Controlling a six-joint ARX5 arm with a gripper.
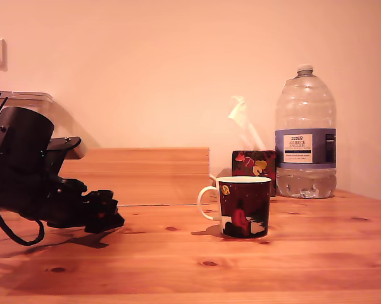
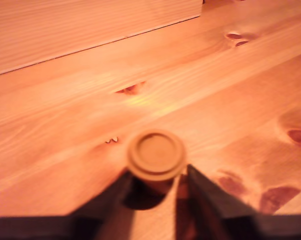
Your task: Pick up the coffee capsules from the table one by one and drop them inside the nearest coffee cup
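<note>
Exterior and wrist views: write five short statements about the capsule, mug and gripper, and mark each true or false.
1. A coffee capsule sits between the gripper fingers. True.
2. The coffee cup lies tipped on its side. False: it stands upright on the table.
3. The mug's handle points toward the exterior view's left. True.
4. The gripper hangs directly above the mug. False: it is low over the table, well toward the exterior view's left of the mug.
5. The water bottle stands in front of the mug. False: it stands behind it, toward the exterior view's right, beside the tissue box.
</note>
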